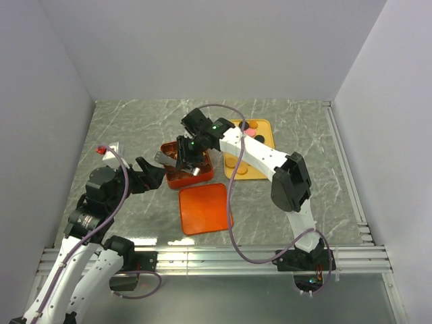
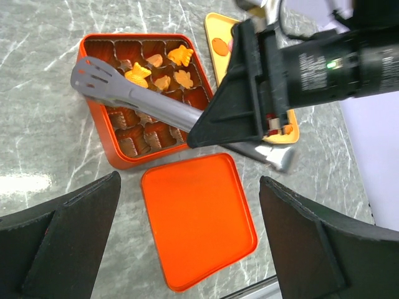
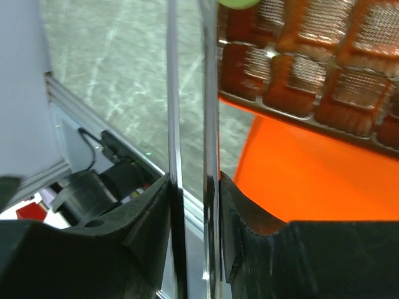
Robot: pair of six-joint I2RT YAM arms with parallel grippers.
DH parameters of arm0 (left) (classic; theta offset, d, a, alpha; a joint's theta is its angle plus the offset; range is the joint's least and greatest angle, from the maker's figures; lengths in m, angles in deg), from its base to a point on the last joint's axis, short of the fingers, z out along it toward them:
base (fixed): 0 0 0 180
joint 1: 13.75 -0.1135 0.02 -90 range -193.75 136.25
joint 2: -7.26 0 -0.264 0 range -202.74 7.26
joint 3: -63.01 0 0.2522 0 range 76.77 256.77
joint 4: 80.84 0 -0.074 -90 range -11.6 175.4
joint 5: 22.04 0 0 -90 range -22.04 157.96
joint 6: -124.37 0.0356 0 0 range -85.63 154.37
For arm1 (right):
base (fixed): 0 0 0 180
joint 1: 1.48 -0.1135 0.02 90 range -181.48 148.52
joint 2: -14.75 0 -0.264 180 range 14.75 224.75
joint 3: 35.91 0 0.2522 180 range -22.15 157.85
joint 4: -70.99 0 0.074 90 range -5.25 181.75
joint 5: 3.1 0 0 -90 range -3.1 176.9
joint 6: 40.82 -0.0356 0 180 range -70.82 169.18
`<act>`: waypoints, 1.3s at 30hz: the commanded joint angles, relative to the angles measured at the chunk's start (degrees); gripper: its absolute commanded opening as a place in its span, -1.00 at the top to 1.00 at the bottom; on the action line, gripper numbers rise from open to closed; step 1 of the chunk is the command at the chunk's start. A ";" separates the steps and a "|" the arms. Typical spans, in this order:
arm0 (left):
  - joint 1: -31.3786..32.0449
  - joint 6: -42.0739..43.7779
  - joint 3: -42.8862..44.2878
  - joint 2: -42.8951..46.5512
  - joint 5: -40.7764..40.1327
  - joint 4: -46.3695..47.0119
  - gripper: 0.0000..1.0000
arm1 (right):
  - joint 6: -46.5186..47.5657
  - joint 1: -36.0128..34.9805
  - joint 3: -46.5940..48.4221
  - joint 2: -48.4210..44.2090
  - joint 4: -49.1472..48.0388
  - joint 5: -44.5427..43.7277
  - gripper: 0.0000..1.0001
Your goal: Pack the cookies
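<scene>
The orange-red gridded box [image 1: 171,179] stands mid-table and holds several orange-tan cookies [image 2: 163,70] in its far cells. My right gripper [image 1: 188,157] hangs over the box, shut on grey metal tongs [image 2: 131,95] whose slotted tips reach over the box's left side. In the right wrist view the fingers [image 3: 149,218] squeeze the tongs' two arms [image 3: 173,112], and a green cookie [image 3: 239,2] shows at the top edge by the tongs' tips. More cookies [image 1: 248,127] lie on a yellow tray [image 1: 260,164]. My left gripper [image 1: 150,172] is open and empty, left of the box.
The flat orange-red lid [image 1: 205,208] lies in front of the box, between the arms; it also shows in the left wrist view [image 2: 199,218]. A small white and red thing [image 1: 108,148] sits at the far left. Grey walls enclose the table.
</scene>
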 commanded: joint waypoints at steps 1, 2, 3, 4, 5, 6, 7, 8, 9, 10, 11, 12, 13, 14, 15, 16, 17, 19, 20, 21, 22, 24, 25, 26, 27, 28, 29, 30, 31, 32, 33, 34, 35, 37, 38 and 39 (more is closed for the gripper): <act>0.81 -0.02 1.55 0.71 -0.41 0.56 -0.99 | 0.17 1.01 -3.46 -4.68 -2.39 -0.95 0.20; 0.90 -0.02 1.55 0.71 -0.59 0.56 -0.99 | 0.08 1.01 -4.25 -5.21 -2.65 -0.95 0.20; 1.07 -0.02 1.55 0.71 -0.67 0.56 -0.99 | -0.01 1.01 -5.65 -5.74 -2.83 -0.78 0.19; 1.07 -0.02 1.46 0.80 -0.68 0.56 -0.99 | -0.27 1.01 -6.36 -6.70 -3.01 -0.60 0.20; 1.16 -0.02 1.55 0.71 -0.59 0.56 -0.99 | -0.36 1.01 -7.16 -7.32 -3.27 -0.52 0.20; 1.16 -0.02 1.55 0.71 -0.59 0.56 -0.99 | -0.45 0.93 -8.90 -7.85 -3.53 -0.34 0.20; 1.25 -0.02 1.46 0.71 -0.59 0.56 -0.99 | -0.80 1.01 -9.79 -9.16 -4.32 -0.25 0.20; 1.16 -0.02 1.46 0.71 -0.59 0.56 -0.99 | -0.98 1.10 -10.84 -9.87 -4.76 -0.08 0.20; 1.25 -0.02 1.46 0.71 -0.50 0.56 -0.99 | -1.15 1.01 -12.42 -10.49 -5.20 0.01 0.20; 1.16 -0.02 1.46 0.80 -0.50 0.65 -0.99 | -1.41 1.01 -12.87 -11.62 -5.47 0.01 0.21; 1.34 -0.02 1.46 0.80 -0.50 0.65 -0.99 | -1.50 1.01 -13.49 -12.07 -5.73 0.10 0.21; 1.25 0.07 1.55 0.80 -0.41 0.65 -0.99 | -1.68 1.10 -13.75 -12.60 -5.91 0.10 0.21; 1.34 0.07 1.55 0.80 -0.41 0.65 -0.99 | -2.03 1.10 -13.58 -13.47 -6.34 0.19 0.21; 1.34 -0.02 1.46 0.80 -0.41 0.65 -0.99 | -2.21 1.01 -13.41 -13.74 -6.26 0.28 0.21; 1.34 0.07 1.55 0.80 -0.32 0.65 -0.99 | -2.38 1.01 -12.10 -13.83 -6.17 0.28 0.21; 1.34 0.07 1.46 0.80 -0.32 0.65 -0.99 | -2.56 1.01 -11.04 -13.83 -5.48 0.28 0.21; 1.34 0.07 1.46 0.80 -0.24 0.65 -0.99 | -2.56 1.01 -10.07 -13.83 -5.21 0.19 0.21; 1.34 0.16 1.55 0.89 -0.24 0.65 -0.99 | -2.91 1.10 -7.17 -13.74 -4.77 0.45 0.21; 1.43 0.07 1.46 0.89 -0.32 0.65 -0.99 | -3.00 1.01 -5.25 -13.66 -4.51 0.54 0.21; 1.43 0.07 1.55 0.89 -0.41 0.65 -0.99 | -3.09 1.10 -4.27 -13.57 -4.16 0.45 0.21; 1.43 0.07 1.55 0.97 -0.50 0.65 -0.99 | -2.91 1.10 -3.39 -13.31 -3.28 0.28 0.21; 1.43 0.07 1.55 1.06 -0.41 0.65 -0.99 | -2.21 1.10 -1.98 -13.39 -2.31 -1.64 0.21; 1.51 0.07 1.55 1.06 -0.50 0.65 -0.99 | -1.86 1.10 -1.89 -13.48 -1.52 -2.70 0.22; 1.60 -0.02 1.55 1.15 -0.59 0.56 -0.99 | -1.51 1.27 -1.98 -13.39 -0.99 -3.58 0.23; 1.60 -0.02 1.55 1.15 -0.59 0.56 -0.99 | -1.07 1.28 -1.98 -13.30 0.23 -4.98 0.24; 1.69 -0.02 1.46 1.15 -0.67 0.47 -0.99 | -0.89 1.54 -1.98 -12.96 0.94 -5.87 0.28; 1.78 -0.02 1.55 1.15 -0.85 0.47 -0.99 | -0.63 1.63 -1.98 -12.78 1.55 -6.92 0.30; 1.86 -0.10 1.55 1.24 -0.94 0.47 -0.99 | -0.28 1.63 -2.15 -12.69 2.26 -8.32 0.31; 1.87 -0.10 1.55 1.15 -1.03 0.47 -0.99 | -0.01 1.63 -2.50 -12.51 3.05 -9.99 0.36; 1.95 -0.10 1.55 1.24 -1.03 0.47 -0.99 | 0.16 1.71 -3.37 -12.34 3.32 -10.88 0.38; 1.95 -0.10 1.55 1.41 -1.11 0.39 -0.99 | 0.43 1.72 -3.73 -12.16 3.67 -11.58 0.40; 2.04 -0.10 1.55 1.33 -1.03 0.47 -0.99 | 0.60 1.72 -4.17 -11.81 4.11 -12.37 0.42; 2.04 -0.10 1.46 1.41 -1.20 0.47 -0.99 | 0.78 1.72 -5.04 -11.55 4.37 -12.73 0.43; 2.04 -0.10 1.46 1.50 -1.20 0.47 -0.99 | 0.96 1.72 -6.10 -11.28 4.11 -12.99 0.44; 2.13 -0.19 1.55 1.33 -1.20 0.47 -0.99 | 1.04 1.72 -6.89 -11.11 3.94 -12.91 0.44; 2.13 -0.19 1.55 1.33 -1.20 0.39 -0.99 | 1.13 1.72 -7.25 -11.11 3.85 -12.82 0.44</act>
